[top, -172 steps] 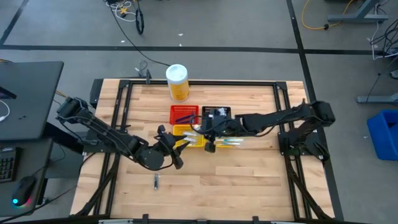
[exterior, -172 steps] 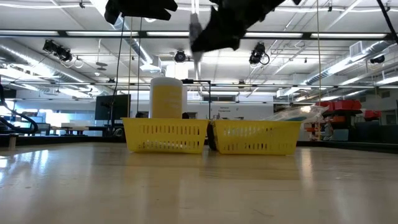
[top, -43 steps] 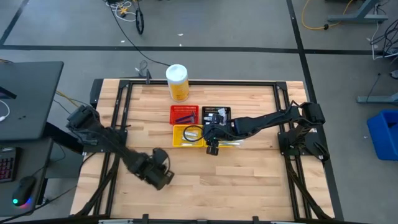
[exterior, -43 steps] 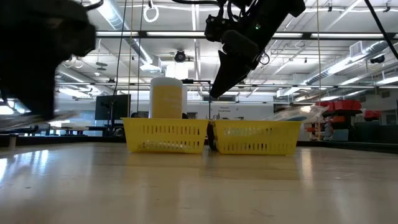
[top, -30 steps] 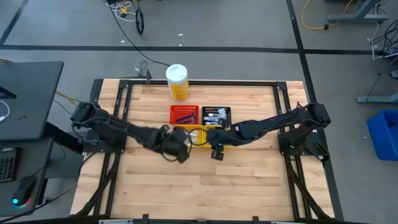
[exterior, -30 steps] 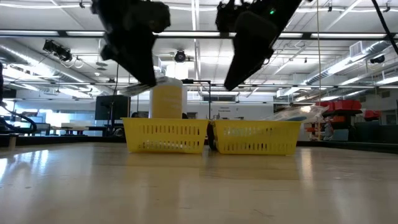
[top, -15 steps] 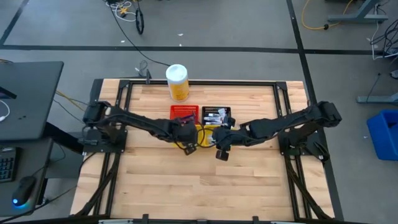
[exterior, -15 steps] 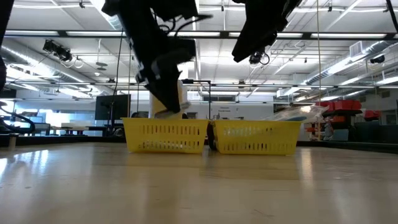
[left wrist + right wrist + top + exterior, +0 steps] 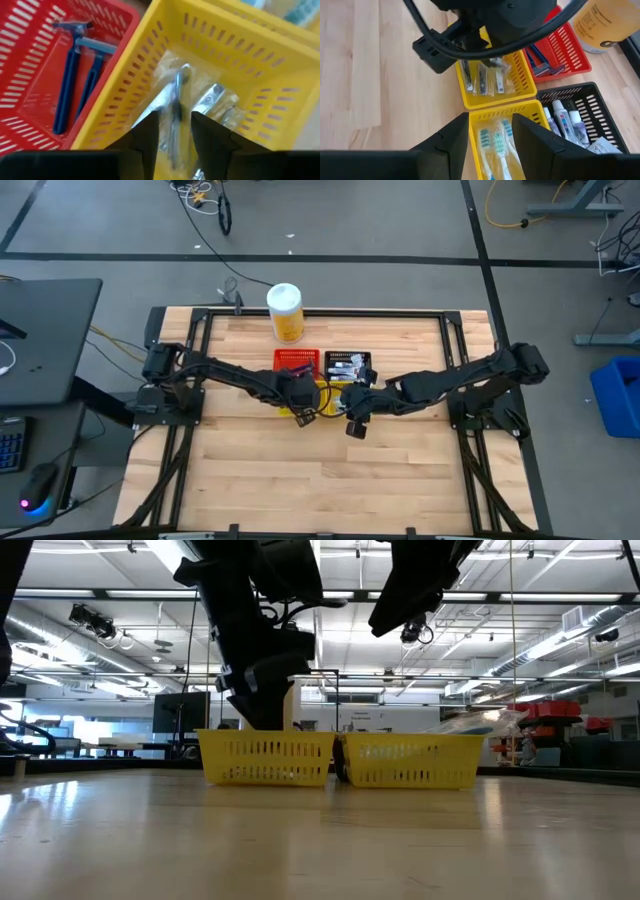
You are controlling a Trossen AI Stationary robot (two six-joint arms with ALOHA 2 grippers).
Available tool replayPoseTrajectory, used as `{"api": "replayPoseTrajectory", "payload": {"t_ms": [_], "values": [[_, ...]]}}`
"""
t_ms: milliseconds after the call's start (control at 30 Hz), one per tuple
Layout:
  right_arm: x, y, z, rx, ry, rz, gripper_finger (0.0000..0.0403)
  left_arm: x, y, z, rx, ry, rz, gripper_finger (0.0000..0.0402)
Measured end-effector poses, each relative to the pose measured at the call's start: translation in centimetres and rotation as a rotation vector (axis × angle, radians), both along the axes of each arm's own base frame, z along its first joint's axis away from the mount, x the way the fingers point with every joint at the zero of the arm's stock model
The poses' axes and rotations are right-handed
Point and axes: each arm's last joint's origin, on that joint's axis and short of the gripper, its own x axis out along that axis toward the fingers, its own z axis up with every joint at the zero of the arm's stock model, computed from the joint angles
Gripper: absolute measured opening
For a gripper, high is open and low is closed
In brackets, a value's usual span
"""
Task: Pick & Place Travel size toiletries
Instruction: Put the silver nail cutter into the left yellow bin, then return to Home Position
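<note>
My left gripper (image 9: pixel 304 412) hangs low over the left yellow basket (image 9: pixel 266 758) and is letting go of a slim dark item in a clear wrapper (image 9: pixel 176 107). More wrapped items (image 9: pixel 481 80) lie on that basket's floor. My right gripper (image 9: pixel 353 423) is open and empty, high above the right yellow basket (image 9: pixel 495 125), where pale toothbrushes (image 9: pixel 495 140) lie. Blue-handled razors (image 9: pixel 75 75) lie in the red basket (image 9: pixel 297 362). Small white tubes (image 9: pixel 565 120) lie in the black basket (image 9: pixel 348 363). My left gripper is opening its two fingers around the wrapped item from above, pointing down into the basket. The fingers lie on either side of the slim dark piece (image 9: pixel 175 120), which runs on past them toward the basket's wall. Whether it rests on the floor I cannot tell.
A tall yellow canister with a white lid (image 9: pixel 284 310) stands at the table's far edge, behind the baskets. The two arms nearly meet over the yellow baskets. Bare wooden table (image 9: pixel 320 480) stretches toward the near edge. A black frame (image 9: pixel 200 330) borders the table.
My left gripper has carried the wrapped item toward the table's far right, from beside the yellow basket to over it, and has come down into it. My right gripper has drifted slightly toward the table's right.
</note>
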Motion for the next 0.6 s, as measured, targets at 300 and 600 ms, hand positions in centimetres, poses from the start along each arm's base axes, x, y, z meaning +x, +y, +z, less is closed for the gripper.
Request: {"api": "replayPoseTrajectory", "payload": {"t_ms": [300,600], "values": [[0.0,0.0,0.0,-0.026,0.013,0.030,0.0158,-0.1,0.0,1.8,-0.036,0.022,0.018,0.0168],[-2.4,-0.4,2.3,0.017,0.008,0.055,0.0154,-2.9,-1.4,8.4,0.057,-0.021,-0.056,0.0165]]}}
